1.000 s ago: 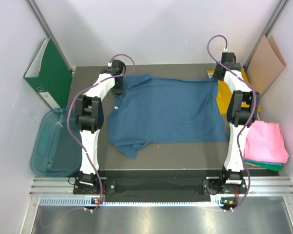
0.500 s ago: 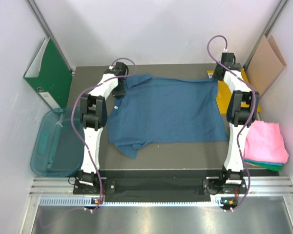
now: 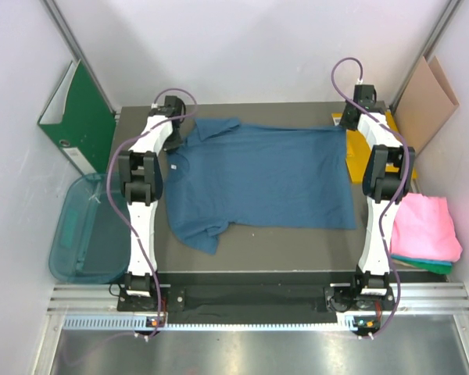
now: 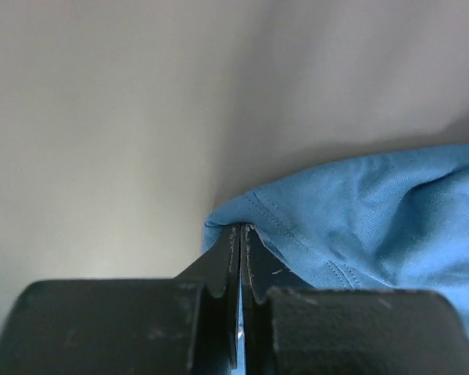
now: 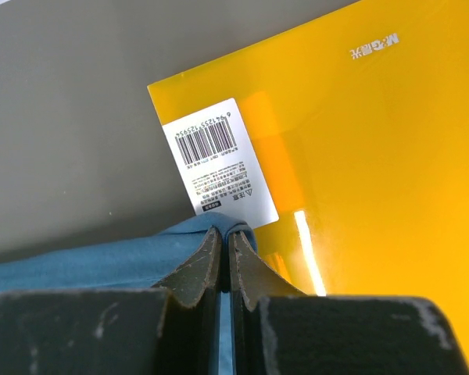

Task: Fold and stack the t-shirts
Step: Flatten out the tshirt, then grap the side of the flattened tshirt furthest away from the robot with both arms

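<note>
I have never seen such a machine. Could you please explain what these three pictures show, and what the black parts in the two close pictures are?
This is a robot: a left arm and a right arm, bolted to the near edge of a table. The wide picture comes from a camera above and behind them. Each close picture comes from a camera on one wrist; the black parts are that gripper's own two fingers. A blue shirt lies spread on the table. The left gripper is shut on its far left edge; the right gripper is shut on its far right corner, above a yellow folder. At the right, a folded pink shirt lies on a teal shirt. A green binder, a teal tub and cardboard stand aside.
</note>
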Tool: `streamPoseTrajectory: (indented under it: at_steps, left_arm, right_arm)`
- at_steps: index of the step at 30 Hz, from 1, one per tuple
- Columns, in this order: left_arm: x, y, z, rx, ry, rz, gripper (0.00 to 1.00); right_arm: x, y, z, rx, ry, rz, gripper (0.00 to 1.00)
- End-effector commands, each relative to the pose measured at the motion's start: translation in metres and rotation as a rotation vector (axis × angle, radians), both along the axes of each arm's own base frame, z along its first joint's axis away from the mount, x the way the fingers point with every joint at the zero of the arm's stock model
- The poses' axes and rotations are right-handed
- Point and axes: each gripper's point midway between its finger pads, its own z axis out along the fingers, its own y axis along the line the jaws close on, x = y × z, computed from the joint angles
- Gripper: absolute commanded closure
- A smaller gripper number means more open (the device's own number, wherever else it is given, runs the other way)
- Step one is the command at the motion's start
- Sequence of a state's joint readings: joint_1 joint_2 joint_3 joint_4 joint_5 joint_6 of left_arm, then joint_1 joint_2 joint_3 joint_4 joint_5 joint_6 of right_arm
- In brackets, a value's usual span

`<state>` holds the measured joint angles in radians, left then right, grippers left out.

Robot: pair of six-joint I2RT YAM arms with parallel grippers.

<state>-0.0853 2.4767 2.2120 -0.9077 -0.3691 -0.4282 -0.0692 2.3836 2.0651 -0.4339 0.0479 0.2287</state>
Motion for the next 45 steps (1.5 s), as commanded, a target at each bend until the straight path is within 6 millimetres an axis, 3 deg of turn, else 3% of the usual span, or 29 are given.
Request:
streamPoseTrajectory:
  at_steps: [1,3,5,6,8,9,12,16,17,19,26,32,45]
  left_arm:
    - [0.015,-0.019,0.018,-0.141,-0.096,-0.099,1.0]
    - [0.017,-0.033,0.031,-0.198,-0.15,-0.133,1.0]
    - [0.029,-0.056,0.073,-0.299,-0.287,-0.188,1.0]
    - [0.027,-0.061,0.073,-0.329,-0.299,-0.196,1.0]
    - [0.033,-0.085,0.1,-0.446,-0.379,-0.249,0.97]
    - [0.036,-0.091,0.106,-0.479,-0.397,-0.262,0.79]
    - [0.045,-0.108,0.116,-0.553,-0.423,-0.286,0.47]
    - [0.059,-0.121,0.103,-0.646,-0.423,-0.28,0.24]
    - [0.064,-0.125,0.107,-0.66,-0.44,-0.285,0.22]
    - [0.073,-0.131,0.098,-0.714,-0.447,-0.274,0.19]
    - [0.095,-0.139,0.084,-0.78,-0.459,-0.243,0.3]
    - [0.091,-0.13,0.063,-0.734,-0.427,-0.204,0.31]
    - [0.078,-0.11,0.048,-0.628,-0.389,-0.171,0.31]
  right_arm:
    - [0.015,-0.011,0.019,-0.012,-0.06,-0.017,1.0]
    - [0.015,-0.011,0.019,-0.01,-0.06,-0.017,1.0]
    - [0.015,-0.01,0.02,-0.008,-0.062,-0.017,1.0]
    - [0.015,-0.011,0.02,-0.009,-0.063,-0.016,1.0]
    - [0.015,-0.01,0.019,-0.008,-0.06,-0.015,1.0]
    - [0.015,-0.01,0.018,-0.009,-0.058,-0.014,1.0]
    - [0.014,-0.01,0.016,-0.005,-0.054,-0.012,1.0]
    - [0.015,-0.009,0.014,-0.004,-0.053,-0.011,1.0]
    - [0.014,-0.009,0.011,-0.005,-0.046,-0.008,1.0]
    - [0.015,-0.009,0.01,-0.004,-0.046,-0.007,1.0]
    - [0.014,-0.008,0.009,-0.002,-0.045,0.0,1.0]
    - [0.014,-0.008,0.007,0.0,-0.04,0.001,1.0]
    - [0.014,-0.004,-0.002,0.021,-0.031,-0.002,1.0]
